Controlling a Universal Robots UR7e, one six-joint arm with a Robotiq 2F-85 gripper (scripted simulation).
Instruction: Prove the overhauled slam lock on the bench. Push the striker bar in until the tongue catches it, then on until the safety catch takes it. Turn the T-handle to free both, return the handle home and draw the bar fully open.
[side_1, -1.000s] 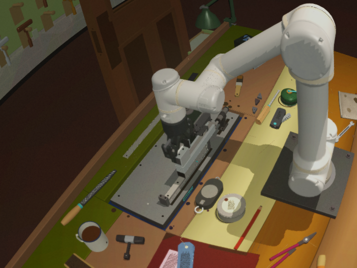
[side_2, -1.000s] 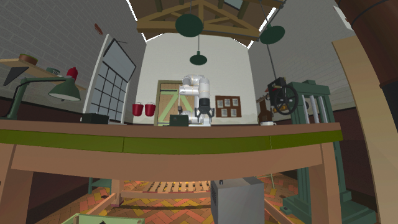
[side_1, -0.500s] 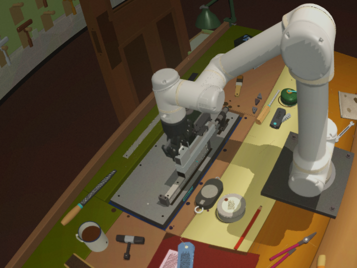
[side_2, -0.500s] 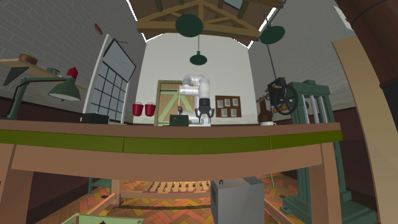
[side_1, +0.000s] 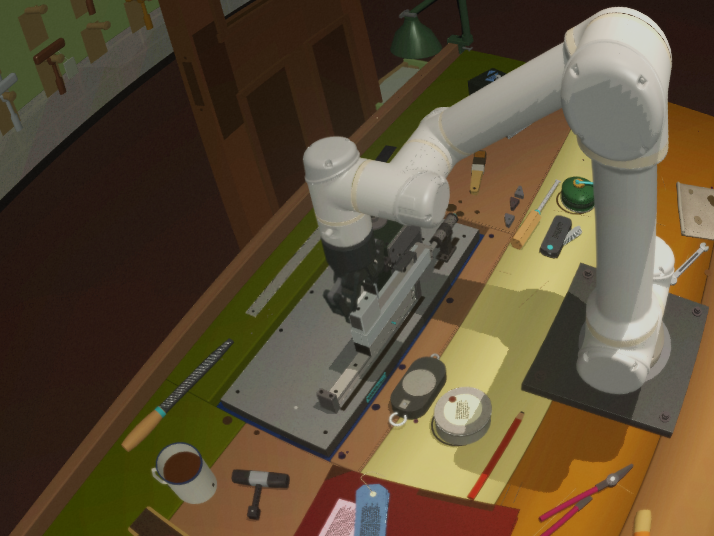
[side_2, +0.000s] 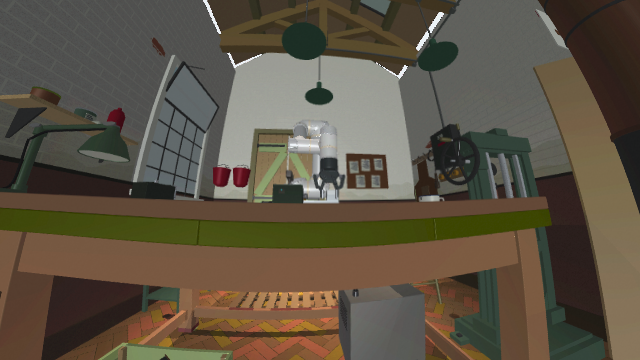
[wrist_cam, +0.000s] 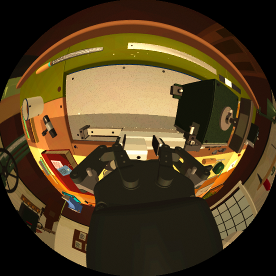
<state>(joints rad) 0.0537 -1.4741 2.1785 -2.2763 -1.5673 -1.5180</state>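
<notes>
My gripper (side_1: 359, 300) (wrist_cam: 137, 144) is open around the pale grey striker bar (side_1: 383, 306) (wrist_cam: 135, 148), near its outer end over the grey base plate (side_1: 323, 352). The bar lies along its rail, which ends in a small stop block (side_1: 327, 399) (wrist_cam: 83, 131) toward the near end of the plate. The dark lock body (wrist_cam: 207, 113) stands at the far end of the rail. Its round hub with the T-handle (wrist_cam: 229, 119) faces up. In the second side camera the gripper (side_2: 330, 181) points down at the bench top.
A wooden door frame (side_1: 271, 86) rises behind the bench's back rail. A rasp (side_1: 179, 395), a mug (side_1: 183, 472) and a small hammer (side_1: 259, 482) lie off the plate's near end. A round tin (side_1: 461, 414) and a dark key fob (side_1: 418, 388) lie beside the plate.
</notes>
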